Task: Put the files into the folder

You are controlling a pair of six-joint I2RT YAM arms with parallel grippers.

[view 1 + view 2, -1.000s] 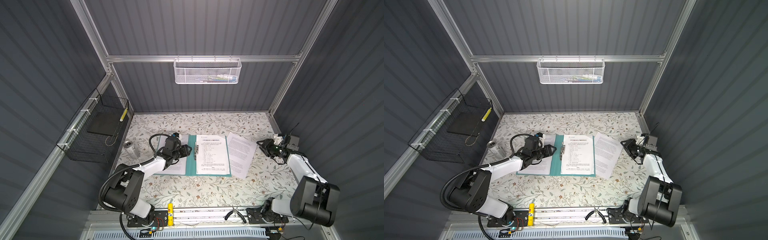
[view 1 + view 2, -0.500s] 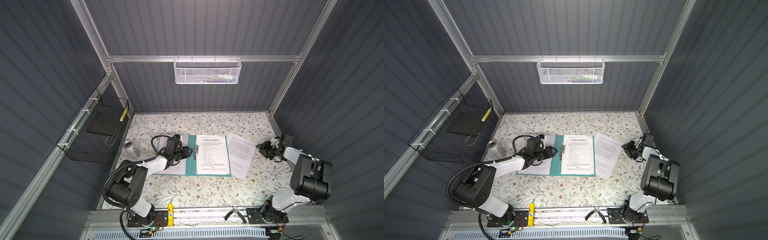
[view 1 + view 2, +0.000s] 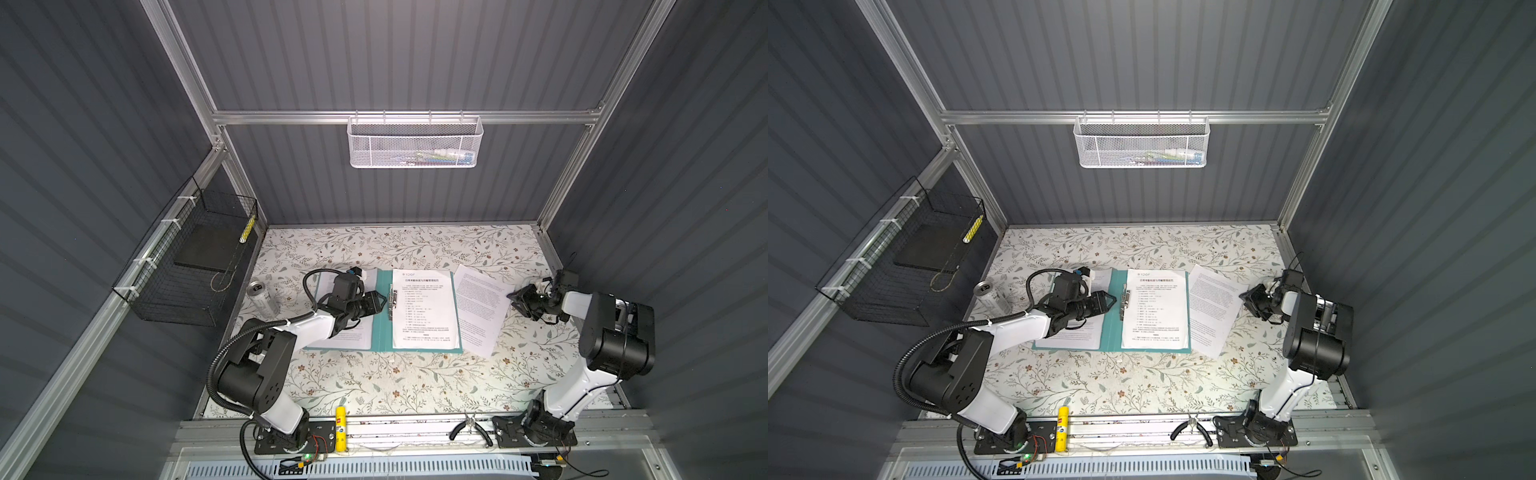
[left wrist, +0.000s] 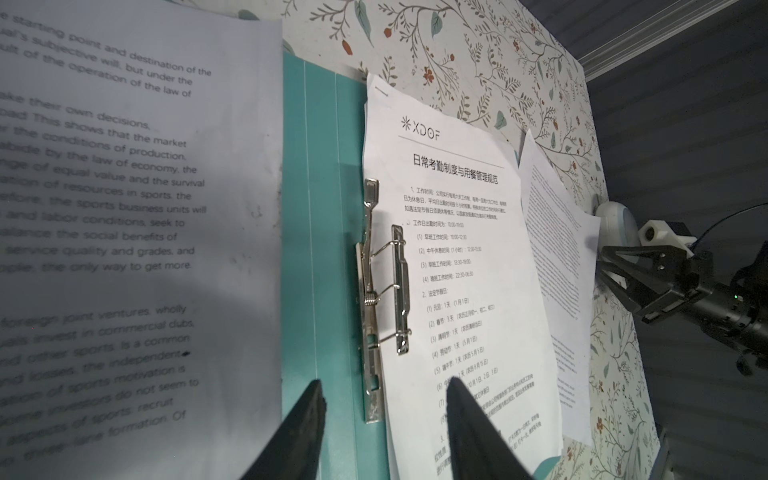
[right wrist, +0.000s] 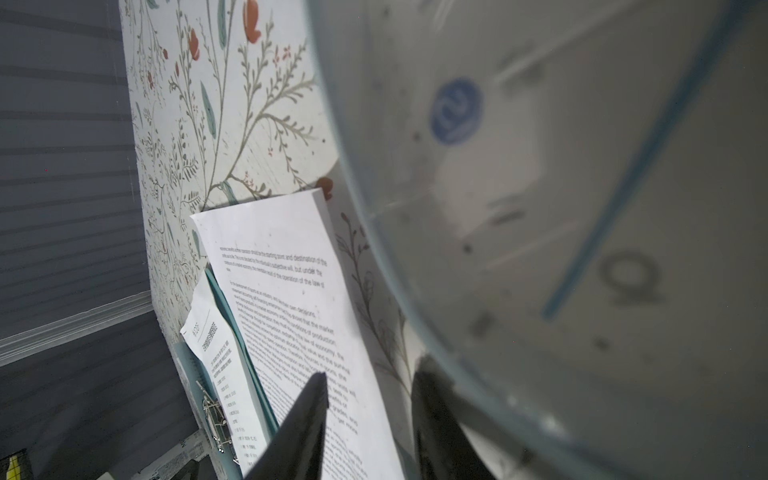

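**Floral-patterned tabletop [image 3: 374,382], read from left to right.** A silver drink can [image 3: 262,297] stands near the left edge. Right of it, at mid-table, a flat teal card folder [image 3: 382,336] lies open, with a silver metal clip bar [image 3: 390,301] along its spine.

A white printed sheet [image 3: 353,338] rests on the left flap, partly under the left arm. The left gripper [image 3: 382,305] hangs over the spine by the clip bar, jaws spread and pinching nothing, in the same place as a second ago.

A white sheet with a logo and heading [image 3: 426,309] lies square on the right flap. A third white text sheet [image 3: 478,316] lies askew, tucked under the folder's right edge and otherwise on the tabletop. The folder and all three sheets lie as before.

Just right of the third sheet is the right gripper [image 3: 519,302], jaws apart and empty. It has moved down toward the tabletop, and its arm's elbow, earlier low, now stands raised. A white rounded object with a pale blue rim [image 4: 615,224] sits close by the gripper; its kind cannot be told.
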